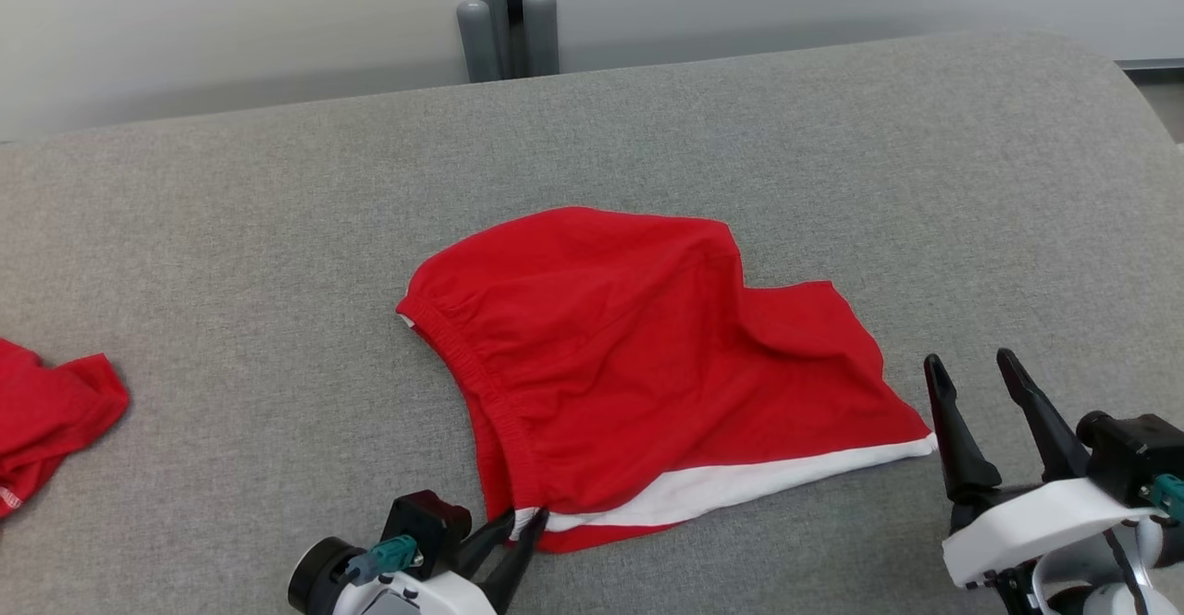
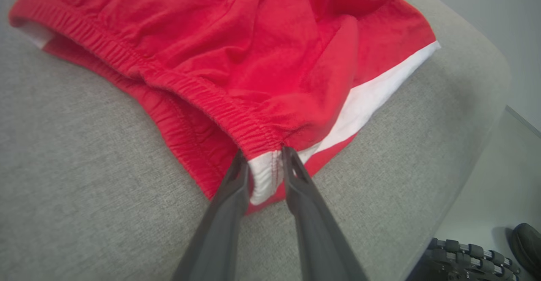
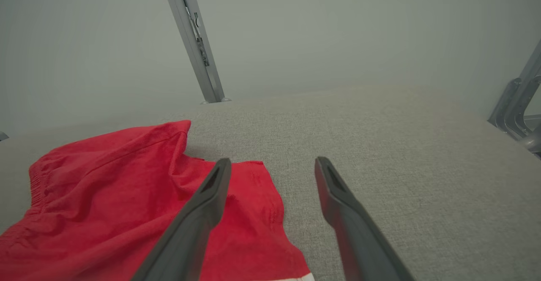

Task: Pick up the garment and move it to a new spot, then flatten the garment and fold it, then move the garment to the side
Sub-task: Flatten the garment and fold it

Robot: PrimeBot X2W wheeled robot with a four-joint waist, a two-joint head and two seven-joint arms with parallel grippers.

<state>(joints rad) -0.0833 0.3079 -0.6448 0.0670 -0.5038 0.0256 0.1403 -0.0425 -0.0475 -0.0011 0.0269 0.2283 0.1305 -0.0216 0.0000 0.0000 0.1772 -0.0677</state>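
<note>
The shorts (image 1: 647,356) lay mid-bench (image 1: 832,134), toward its near edge. The left gripper (image 1: 524,515) stood narrow about the waistband's (image 2: 190,91) near end, likely to lift it. Whether it truly pinched, I couldn't tell. The right gripper (image 1: 968,361) hung wide open just beside the right hem corner, probably waiting its turn. Another red cloth (image 1: 46,412) lay at the left edge, well apart, hindering nothing.

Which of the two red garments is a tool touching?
The middle red shorts: the left tool straddles their waistband corner. The crumpled red cloth far left lies untouched.
</note>
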